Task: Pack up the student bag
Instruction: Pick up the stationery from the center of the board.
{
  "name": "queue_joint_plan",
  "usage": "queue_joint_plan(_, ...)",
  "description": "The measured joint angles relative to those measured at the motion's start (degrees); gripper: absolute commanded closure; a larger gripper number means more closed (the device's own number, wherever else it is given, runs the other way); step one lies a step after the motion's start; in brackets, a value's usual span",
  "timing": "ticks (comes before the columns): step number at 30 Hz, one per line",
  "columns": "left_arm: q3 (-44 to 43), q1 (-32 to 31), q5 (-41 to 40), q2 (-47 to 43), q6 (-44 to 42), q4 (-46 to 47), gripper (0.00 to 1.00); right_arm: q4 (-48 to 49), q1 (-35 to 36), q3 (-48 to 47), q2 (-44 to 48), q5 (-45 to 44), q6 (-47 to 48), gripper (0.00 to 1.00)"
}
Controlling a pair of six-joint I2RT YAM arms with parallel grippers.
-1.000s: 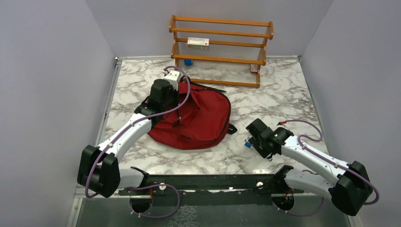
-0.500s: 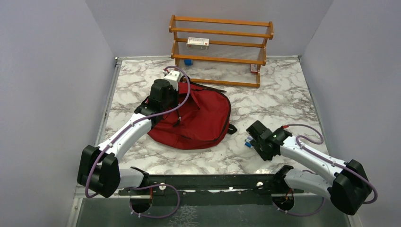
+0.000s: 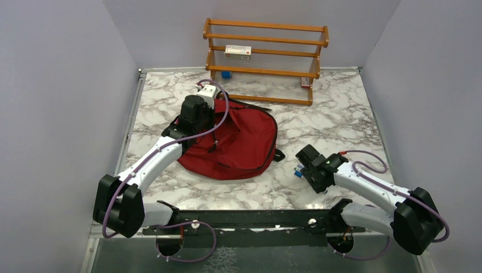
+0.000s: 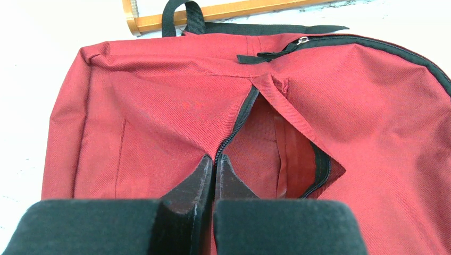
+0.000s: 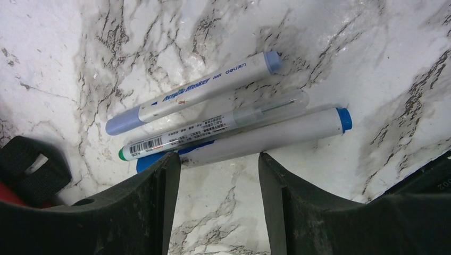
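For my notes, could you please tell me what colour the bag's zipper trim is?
Black zipper trim, clearest in the left wrist view.

Top cam sits high behind the arms (image 3: 159, 156), looking down and forward over the whole table (image 3: 341, 114) to the rack (image 3: 264, 57) at the back, so that's the wide far-off one. Left wrist cam rides right behind the left gripper (image 4: 214, 169), facing the rack, super close on the bag (image 4: 159, 106), which the top view has too. Right wrist cam points almost straight down past the right gripper (image 5: 218, 159) at the pens (image 5: 223, 114), close to the table; top view barely catches those.
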State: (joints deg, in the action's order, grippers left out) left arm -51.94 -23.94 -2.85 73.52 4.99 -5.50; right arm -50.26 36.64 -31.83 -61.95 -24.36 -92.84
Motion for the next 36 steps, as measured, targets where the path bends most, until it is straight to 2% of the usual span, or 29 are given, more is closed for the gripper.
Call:
queue_joint_plan(22,0.0,0.0,0.0,0.0,-0.1,-0.1,1.00,8.0,-0.8,3.0,-0.8,0.2,1.3,0.55)
queue_joint_plan(36,0.0,0.0,-0.1,0.0,-0.2,-0.2,1.00,11.1,-0.8,2.3,-3.5,0.0,4.4,0.56)
